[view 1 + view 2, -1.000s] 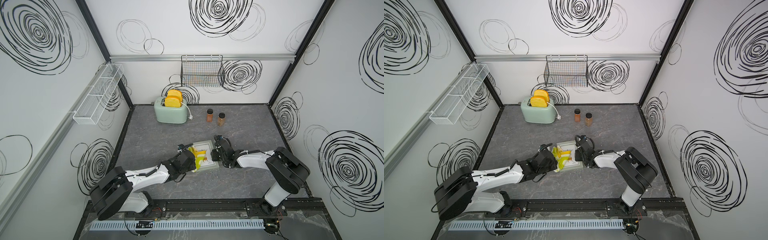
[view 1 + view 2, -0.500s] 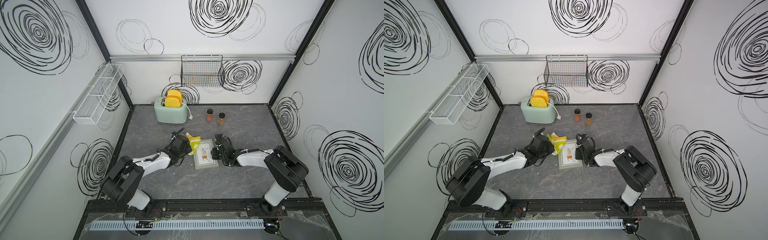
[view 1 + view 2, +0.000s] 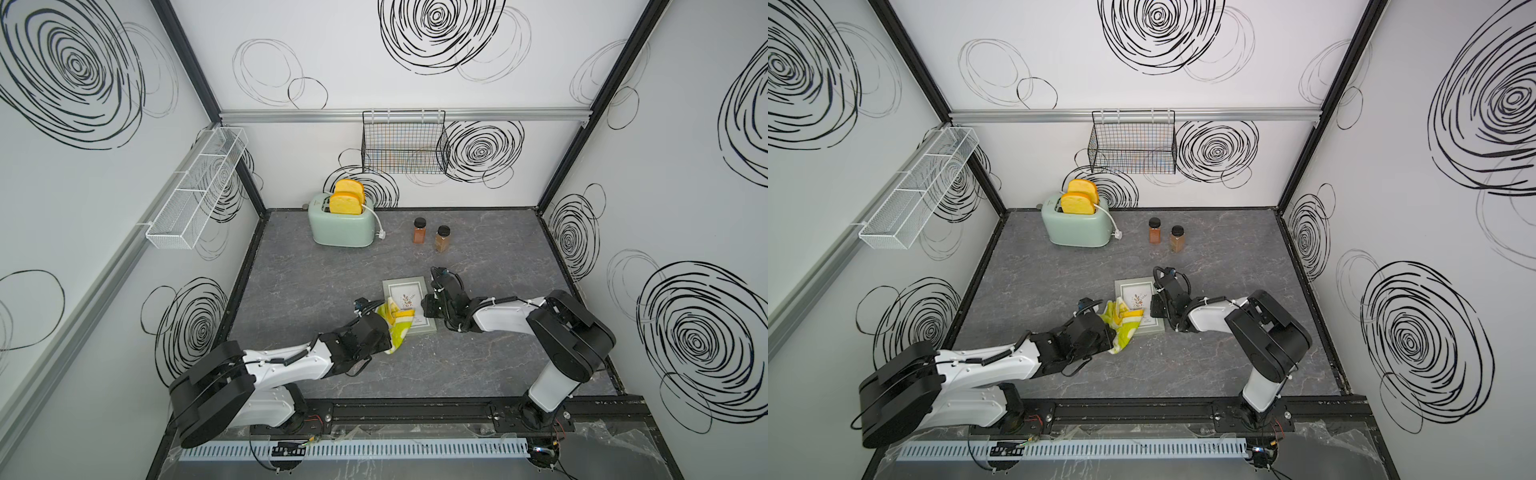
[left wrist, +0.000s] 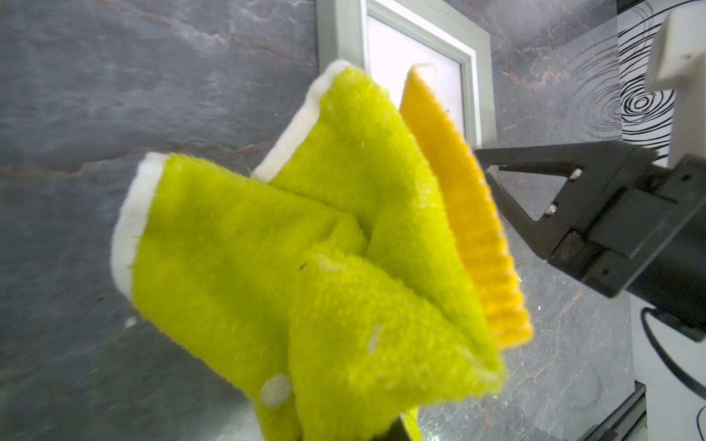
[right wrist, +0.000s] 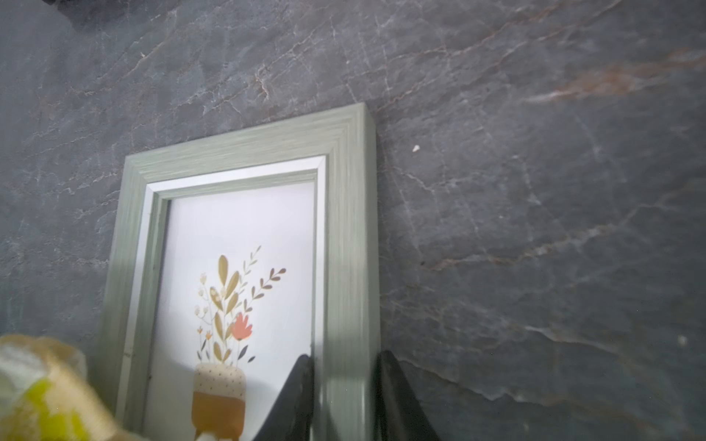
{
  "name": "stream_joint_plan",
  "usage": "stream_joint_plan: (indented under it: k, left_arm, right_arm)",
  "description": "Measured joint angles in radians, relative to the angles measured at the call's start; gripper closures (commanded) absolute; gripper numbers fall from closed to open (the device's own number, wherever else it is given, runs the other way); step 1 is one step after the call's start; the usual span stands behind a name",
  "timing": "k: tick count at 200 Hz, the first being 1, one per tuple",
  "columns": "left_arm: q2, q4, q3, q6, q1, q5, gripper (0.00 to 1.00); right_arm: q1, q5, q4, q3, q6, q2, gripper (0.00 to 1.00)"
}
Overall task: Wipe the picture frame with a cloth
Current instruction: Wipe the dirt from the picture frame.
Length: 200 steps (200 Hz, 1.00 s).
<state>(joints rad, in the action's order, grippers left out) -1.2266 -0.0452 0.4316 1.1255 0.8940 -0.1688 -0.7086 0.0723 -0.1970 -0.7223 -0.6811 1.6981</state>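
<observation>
The picture frame [image 3: 405,286] lies flat on the grey table, its potted-plant drawing facing up [image 5: 229,305]. My right gripper [image 5: 345,366] is shut on the frame's right rail, one black finger [image 5: 298,397] on the mat side and the other on the outer side. It shows in both top views at the frame's right edge [image 3: 1156,305]. The yellow-green cloth [image 3: 395,322] is bunched, with an orange ribbed edge [image 4: 477,229]. It covers the frame's near left part. My left gripper [image 3: 388,326] is shut on the cloth, its fingertips hidden under the folds.
A mint toaster [image 3: 340,226] with two toast slices stands at the back left. Two spice jars [image 3: 419,230] stand to its right. A black wire basket [image 3: 405,143] hangs on the back wall and a white wire shelf [image 3: 195,191] on the left wall.
The left gripper carried the cloth off the frame's near part, out past its far left corner, then back over the near left part. The right gripper kept its hold on the rail.
</observation>
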Motion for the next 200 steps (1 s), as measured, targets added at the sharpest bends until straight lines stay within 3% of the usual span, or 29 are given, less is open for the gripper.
stream_joint_plan:
  k: [28,57,100,156,181,200]
  left_arm:
    - [-0.028,-0.021,0.076,-0.054,-0.088,0.031,1.0]
    - [-0.233,-0.163,0.288,-0.129,-0.18,0.082,1.0]
    - [-0.527,-0.277,0.515,-0.212,-0.168,0.12,1.0]
    - [-0.709,-0.351,0.569,-0.187,-0.133,0.14,1.0]
    - [-0.699,-0.36,0.549,-0.187,-0.134,0.091,1.0]
    - [-0.632,-0.333,0.451,-0.188,-0.172,0.064,1.0]
  right_arm:
    - [0.001,-0.002,-0.006,0.0,0.0,0.002,0.72]
    - [0.002,-0.001,-0.017,0.0,-0.004,0.007,0.72]
    - [0.001,-0.001,-0.018,-0.016,-0.004,0.024,0.72]
    - [0.002,0.003,-0.036,-0.016,-0.011,0.032,0.72]
    - [0.006,0.003,-0.041,-0.011,-0.011,0.031,0.72]
    - [0.01,-0.001,-0.054,0.0,-0.011,0.027,0.72]
